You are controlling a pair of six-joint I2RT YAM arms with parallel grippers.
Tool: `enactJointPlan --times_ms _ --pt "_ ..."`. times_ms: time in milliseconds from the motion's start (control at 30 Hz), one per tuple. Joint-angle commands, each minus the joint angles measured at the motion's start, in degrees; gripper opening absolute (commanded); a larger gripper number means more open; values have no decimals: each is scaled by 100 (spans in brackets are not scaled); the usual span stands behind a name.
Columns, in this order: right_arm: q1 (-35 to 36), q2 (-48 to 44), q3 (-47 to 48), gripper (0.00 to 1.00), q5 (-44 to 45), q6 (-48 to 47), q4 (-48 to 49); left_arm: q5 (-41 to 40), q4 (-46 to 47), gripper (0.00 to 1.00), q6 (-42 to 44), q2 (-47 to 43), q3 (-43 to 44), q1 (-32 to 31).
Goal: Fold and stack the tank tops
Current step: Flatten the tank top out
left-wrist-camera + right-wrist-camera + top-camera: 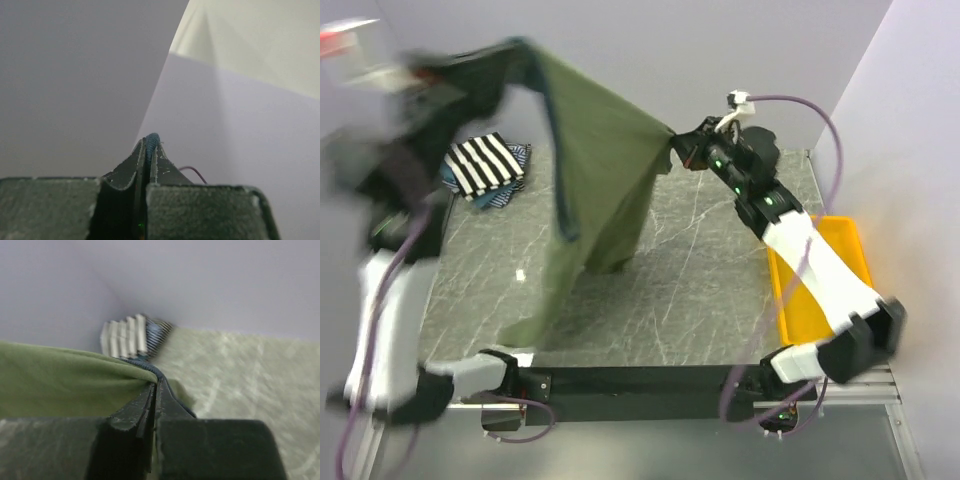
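Observation:
The olive green tank top [605,170] with navy trim hangs stretched in the air between both grippers, its lower end trailing on the table. My left gripper [515,45], raised high at the far left and blurred, is shut on its navy trim [151,142]. My right gripper [675,140] is shut on the other navy-trimmed corner of the olive tank top [75,385]. A folded black-and-white striped tank top [483,163] lies at the far left on blue patterned cloth [516,158]; it also shows in the right wrist view [125,335].
A yellow plastic tray [850,240] stands at the table's right edge, partly under my right arm. The grey marble table [710,260] ends at a dark rail along the near side. Walls close in at the back and right.

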Motion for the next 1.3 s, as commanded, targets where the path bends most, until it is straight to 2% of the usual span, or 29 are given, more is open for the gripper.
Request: enactJointPlan --times_ms 0,33,100,133,167,233,333,433,500,667,833,1033,1133,1167,1267 --pt "-543 989 70 6 -379 401 -343 -749 -126 1 663 1212 -115 -1157" --pt "-632 1417 167 18 -310 462 -484 -796 -277 1 858 1964 34 -1240" --pt "-851 1710 378 30 -248 699 -818 -927 -707 1 790 2802 699 -1233" --pt "-896 1781 361 39 -39 874 -880 -981 -1031 1 763 3615 939 -1189" --pt "-923 1782 344 41 111 919 -1055 -1016 -1278 1 728 4024 1550 -1145" --pt "-888 1677 379 46 384 902 -1240 -825 -1726 0 545 5146 2125 -899" --pt "-643 1362 326 48 1068 963 -1715 -298 -1676 1 71 5994 2427 -460" --pt "-257 923 -218 48 1571 1112 -1786 -112 -1124 1 -221 6120 1691 -143" --pt "393 754 -710 48 1956 1183 -1769 47 -755 2 -326 6146 1173 -12" --pt "1868 411 -2017 48 2213 1859 -1629 337 -735 4 -310 6506 977 147" --pt "2697 147 -2908 48 2117 2527 -1417 627 -612 12 -265 6779 906 191" --pt "3724 594 -2785 49 2240 2773 -1619 671 -463 28 -134 6709 546 235" --pt "3971 840 -2829 49 2143 2975 -1470 759 -410 45 -98 6674 405 279" --pt "4016 937 -2795 49 2117 3011 -1470 776 -401 53 -98 6656 318 288" --pt "4192 1263 -2593 49 2221 3082 -1627 707 -252 67 -63 6516 125 314"
